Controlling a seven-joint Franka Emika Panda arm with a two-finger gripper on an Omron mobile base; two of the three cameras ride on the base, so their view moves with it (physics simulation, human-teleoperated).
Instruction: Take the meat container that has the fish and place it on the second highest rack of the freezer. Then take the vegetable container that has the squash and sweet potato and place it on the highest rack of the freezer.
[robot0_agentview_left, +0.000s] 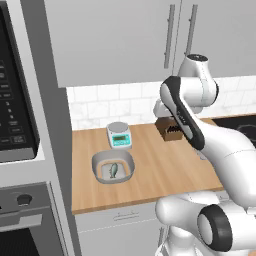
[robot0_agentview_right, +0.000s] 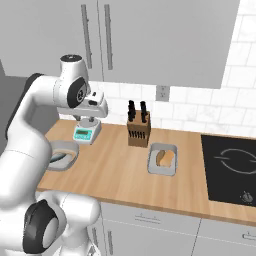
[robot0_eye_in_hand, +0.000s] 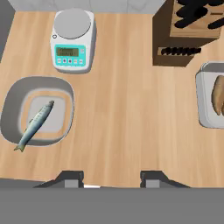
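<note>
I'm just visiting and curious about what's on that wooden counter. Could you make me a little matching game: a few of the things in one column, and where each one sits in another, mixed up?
Things:
1. fish
2. kitchen scale
3. knife block
4. vegetable tray

Places:
A. between the knife block and the black cooktop
B. against the wall, just behind the grey tub
C. lying in the grey tub
D. near the wall, in the middle of the counter

Pairs: 1-C, 2-B, 3-D, 4-A

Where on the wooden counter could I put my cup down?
The bare wood between the light-grey tub with the fish and the grey tray of orange pieces is free. It's crowded at the back by the white scale and brown knife block.
</note>
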